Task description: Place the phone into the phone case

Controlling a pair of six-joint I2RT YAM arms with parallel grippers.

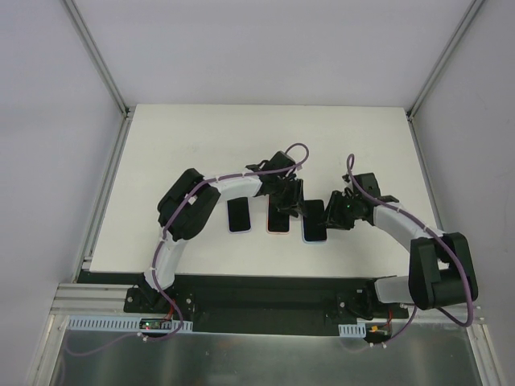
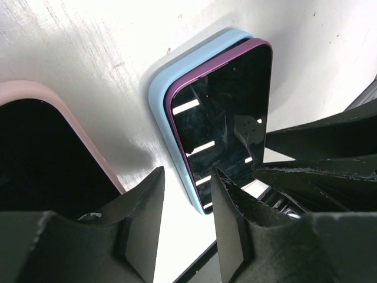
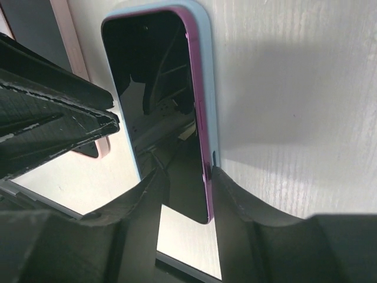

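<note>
Although the phone (image 2: 227,112) already lies inside the case (image 2: 158,97), the job looks only partly done. The purple edge stands a little proud of the pale blue rim along one long side and sits off-centre in it. My guess is that it needs pressing down until it seats all round.

The phone is dark-screened with a purple frame, face up and glossy enough to mirror the arms above it. The case is soft-looking light blue and lies flat on the white table (image 1: 201,137), the right-hand one of three in a row.

The right gripper (image 3: 187,175) has its jaws apart over the phone's near corner. One finger is close against the case edge, though I cannot tell whether it touches. The left gripper (image 2: 188,173) has its jaws apart too, holding nothing, just beside the case's near end.

Beside the case lies a second phone (image 2: 41,147) in a pink case (image 2: 70,112). A third phone (image 1: 240,215) lies further left.
</note>
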